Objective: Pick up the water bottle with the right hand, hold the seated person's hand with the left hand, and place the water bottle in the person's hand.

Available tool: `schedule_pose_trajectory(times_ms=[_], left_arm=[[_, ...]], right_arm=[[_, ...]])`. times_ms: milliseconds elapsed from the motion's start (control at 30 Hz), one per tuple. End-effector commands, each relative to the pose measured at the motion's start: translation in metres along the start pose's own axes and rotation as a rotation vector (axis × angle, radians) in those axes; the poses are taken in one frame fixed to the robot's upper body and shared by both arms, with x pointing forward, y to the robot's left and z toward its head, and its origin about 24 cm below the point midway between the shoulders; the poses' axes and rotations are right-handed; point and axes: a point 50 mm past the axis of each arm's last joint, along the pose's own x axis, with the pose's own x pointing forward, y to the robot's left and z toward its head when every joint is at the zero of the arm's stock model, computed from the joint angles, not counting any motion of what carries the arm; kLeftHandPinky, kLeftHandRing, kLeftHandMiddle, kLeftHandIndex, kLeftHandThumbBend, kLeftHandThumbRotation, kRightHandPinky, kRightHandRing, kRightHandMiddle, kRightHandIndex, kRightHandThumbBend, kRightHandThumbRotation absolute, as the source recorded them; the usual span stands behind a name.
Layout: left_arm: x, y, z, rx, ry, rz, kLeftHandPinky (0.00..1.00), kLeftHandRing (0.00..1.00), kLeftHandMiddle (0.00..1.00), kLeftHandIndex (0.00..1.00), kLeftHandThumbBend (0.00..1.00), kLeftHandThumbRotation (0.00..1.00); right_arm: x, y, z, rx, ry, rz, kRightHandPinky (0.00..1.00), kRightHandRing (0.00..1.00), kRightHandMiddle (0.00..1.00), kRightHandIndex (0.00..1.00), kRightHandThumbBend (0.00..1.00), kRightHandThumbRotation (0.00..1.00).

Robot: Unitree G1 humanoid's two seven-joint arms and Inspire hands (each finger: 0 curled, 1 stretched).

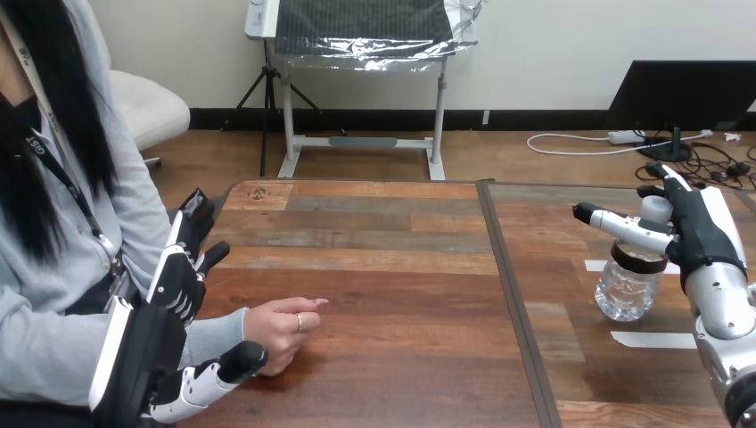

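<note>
Right hand (pixel 704 230) wraps water bottle (pixel 628 290), grip part-hidden; left hand (pixel 178 281) spread beside person's hand (pixel 281 328).

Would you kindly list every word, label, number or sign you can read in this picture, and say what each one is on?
The person's lanyard has letters that look like 'GST'.
On the water bottle, the dark band shows no print I can make out.
The white tape strips on the table are blank.
</note>
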Motion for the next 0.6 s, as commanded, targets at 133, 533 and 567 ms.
schedule_pose_trajectory(times_ms=[133,533,567], left_arm=[[0.0176,0.0047,0.0113,0.017,-0.093,-0.011,0.92,1.00,1.00,0.99,1.00,0.65],[0.0184,0.0045,0.0117,0.020,-0.092,-0.006,0.93,1.00,1.00,0.98,1.00,0.64],[0.0183,0.0045,0.0117,0.017,-0.090,-0.005,0.92,1.00,1.00,0.98,1.00,0.64]], right_arm=[[-0.0018,0.0181,0.0009,0.016,-0.002,0.061,0.79,0.85,0.89,0.96,0.93,0.37],[-0.0027,0.0214,-0.0010,0.006,0.010,0.067,0.79,0.87,0.88,0.95,0.96,0.35],[-0.0028,0.0218,-0.0012,0.003,0.010,0.068,0.79,0.87,0.88,0.95,0.96,0.35]])
